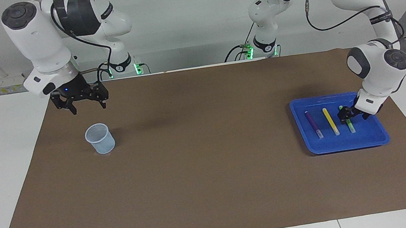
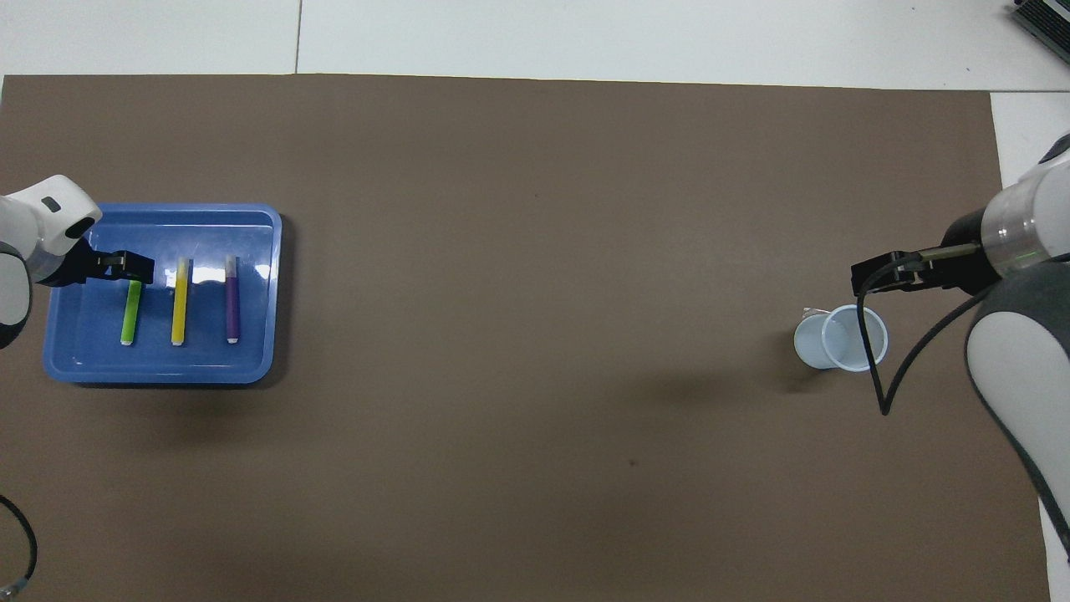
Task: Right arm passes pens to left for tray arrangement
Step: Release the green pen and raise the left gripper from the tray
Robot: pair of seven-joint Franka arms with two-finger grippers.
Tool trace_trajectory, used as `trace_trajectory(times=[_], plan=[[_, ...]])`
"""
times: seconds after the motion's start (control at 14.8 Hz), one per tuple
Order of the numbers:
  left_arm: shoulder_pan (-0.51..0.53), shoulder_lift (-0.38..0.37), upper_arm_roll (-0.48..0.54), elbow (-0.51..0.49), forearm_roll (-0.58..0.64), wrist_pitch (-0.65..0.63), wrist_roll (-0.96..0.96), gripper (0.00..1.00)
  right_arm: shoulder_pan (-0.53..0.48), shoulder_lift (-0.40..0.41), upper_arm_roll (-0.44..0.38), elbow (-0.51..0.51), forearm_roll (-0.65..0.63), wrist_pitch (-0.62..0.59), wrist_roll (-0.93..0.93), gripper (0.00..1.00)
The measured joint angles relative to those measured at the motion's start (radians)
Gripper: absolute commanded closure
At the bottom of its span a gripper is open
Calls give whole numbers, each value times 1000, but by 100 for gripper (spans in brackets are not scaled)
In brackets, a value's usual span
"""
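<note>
brown mat over white table, pale wall, perhaps plaster

No readable text, labels (or numbers) anywhere

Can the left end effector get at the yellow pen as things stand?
Probably yes. The left end effector hangs open in the tray over the green pen; the yellow pen lies right beside that, uncovered, with clear gaps to the green pen and the purple pen.
</note>
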Motion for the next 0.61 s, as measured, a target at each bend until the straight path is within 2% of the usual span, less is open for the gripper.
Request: trace_trajectory(times=[0.34, 0.61], plan=[[-5, -93, -17, 75, -57, -184, -20, 0, 1, -8, -23, 30, 0, -47, 0, 0], [-45, -145, -22, 162, -108, -356, -136, 0, 1, -8, -23, 29, 0, -55, 0, 0]])
